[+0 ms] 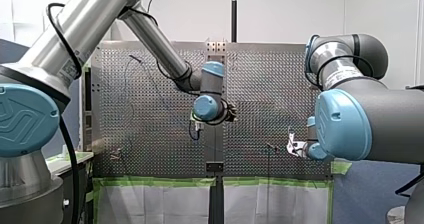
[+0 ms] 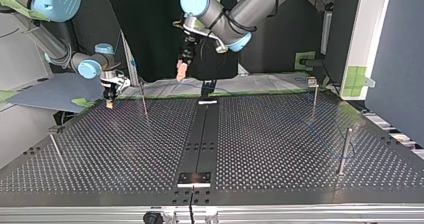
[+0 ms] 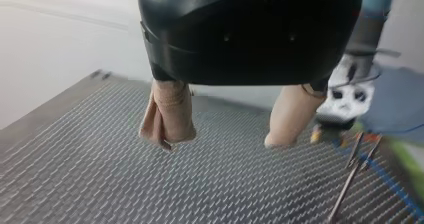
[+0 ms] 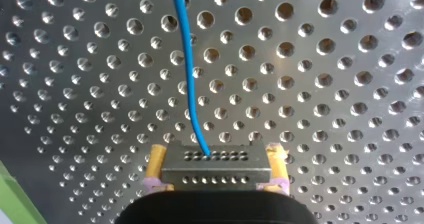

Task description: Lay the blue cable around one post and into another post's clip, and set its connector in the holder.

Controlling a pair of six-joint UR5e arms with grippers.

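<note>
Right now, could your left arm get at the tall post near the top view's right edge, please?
Probably yes: my left tool hangs open and empty above the table, and nothing stands between it and that post.

Plain white wall (image 1: 280, 9), green tape (image 1: 160, 182) edging, grey-blue panel (image 2: 395, 59)

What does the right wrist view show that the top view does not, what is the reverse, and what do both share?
Only the right wrist view makes out the grey connector clamped between yellow pads, with the blue cable entering it. Only the top view shows the upright posts, the dark centre strip and my left arm raised. Both show the perforated table and my right arm's jaws.
</note>
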